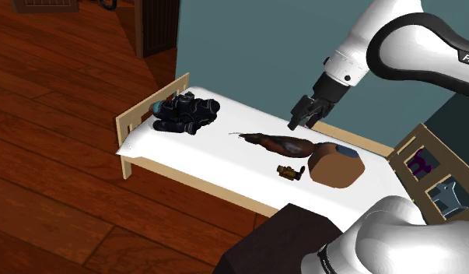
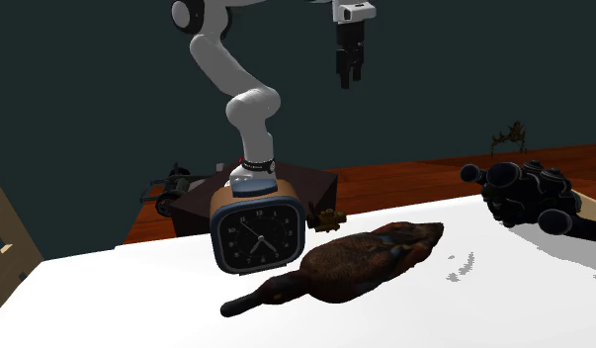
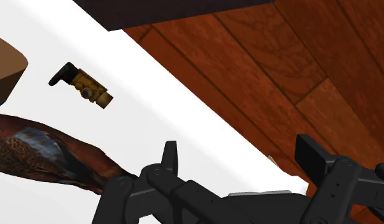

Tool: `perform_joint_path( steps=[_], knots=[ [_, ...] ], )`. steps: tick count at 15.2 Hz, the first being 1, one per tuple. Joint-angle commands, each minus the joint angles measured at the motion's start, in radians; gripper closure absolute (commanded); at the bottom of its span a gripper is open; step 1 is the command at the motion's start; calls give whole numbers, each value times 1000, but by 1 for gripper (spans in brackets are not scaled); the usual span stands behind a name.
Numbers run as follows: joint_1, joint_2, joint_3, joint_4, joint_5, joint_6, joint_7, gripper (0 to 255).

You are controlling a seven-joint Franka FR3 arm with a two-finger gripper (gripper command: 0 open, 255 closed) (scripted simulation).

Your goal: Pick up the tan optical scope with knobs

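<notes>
1. The gripper (image 1: pixel 296 124) hangs in the air above the white mattress of a bed and holds nothing. Its fingers (image 3: pixel 170 156) stand wide apart.
2. The tan scope (image 1: pixel 289 172) lies flat on the white mattress, near the front edge. In the shoulder view it is at approx. 6 o'clock from the brown duck figure (image 1: pixel 283 144) and approx. 8 o'clock from the clock (image 1: pixel 336 163). It is near both but touches neither.
3. Step in hand, as I judge it: the approach. In the shoulder view the scope is at approx. 6 o'clock from the gripper, so the hand needs to pass over the duck figure and then go down.
4. To do it well: come from straight above, w/ the fingers across the short width of the scope, not along its length. The knobs stick out, so the pads should probably take the body between them. Close only when the scope sits between both fingers.
5. Risk: the scope is small and low, so the fingertips may hit the mattress first. Wide fingers may also push the duck figure or the clock.
6. Also in view: the bed's wooden end board (image 1: pixel 404 148) at the shoulder view's 3 o'clock has open gaps. One shows a purple thing (image 1: pixel 418 163), another, lower, a grey-blue thing (image 1: pixel 446 196). What they are, I cannot tell.
</notes>
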Motion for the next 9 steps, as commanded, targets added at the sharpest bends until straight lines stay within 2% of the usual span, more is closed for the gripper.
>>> perform_joint_path(
  steps=[1,9],
  knots=[
    [0,0,0,0,0,0,0,0],
    [-10,-9,-151,-201,-104,155,-274,0]
  ],
)
